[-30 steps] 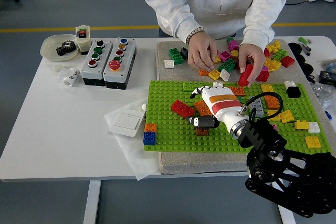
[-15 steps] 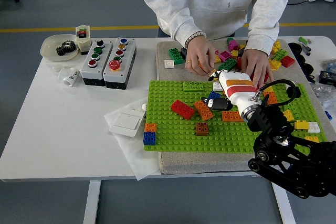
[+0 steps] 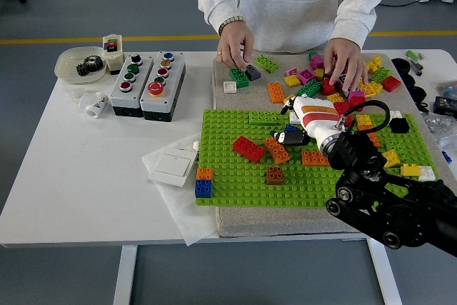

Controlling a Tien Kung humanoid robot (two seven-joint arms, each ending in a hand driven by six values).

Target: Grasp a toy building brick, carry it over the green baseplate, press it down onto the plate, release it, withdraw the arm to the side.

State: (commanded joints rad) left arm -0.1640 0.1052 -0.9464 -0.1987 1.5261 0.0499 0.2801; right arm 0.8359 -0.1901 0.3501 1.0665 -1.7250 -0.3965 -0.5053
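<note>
Apparently the blue brick (image 3: 290, 131) sat low over the far middle of the green baseplate (image 3: 228, 176), under the right hand (image 3: 303, 121), whose black fingertips (image 3: 284, 138) curled round it; whether it was already seated on the studs could not be told. The left hand was out of view. If the hand drew off askew, the brick could lift with it, or the wrist could knock the orange brick (image 3: 315, 158) just beside. Across the table, the person's two hands (image 3: 238, 44) (image 3: 345, 62) sorted the loose brick pile (image 3: 314, 80), close enough for a collision. On the plate stood one red brick (image 3: 248, 148), one brown brick (image 3: 275, 175) and one green brick (image 3: 263, 117).
</note>
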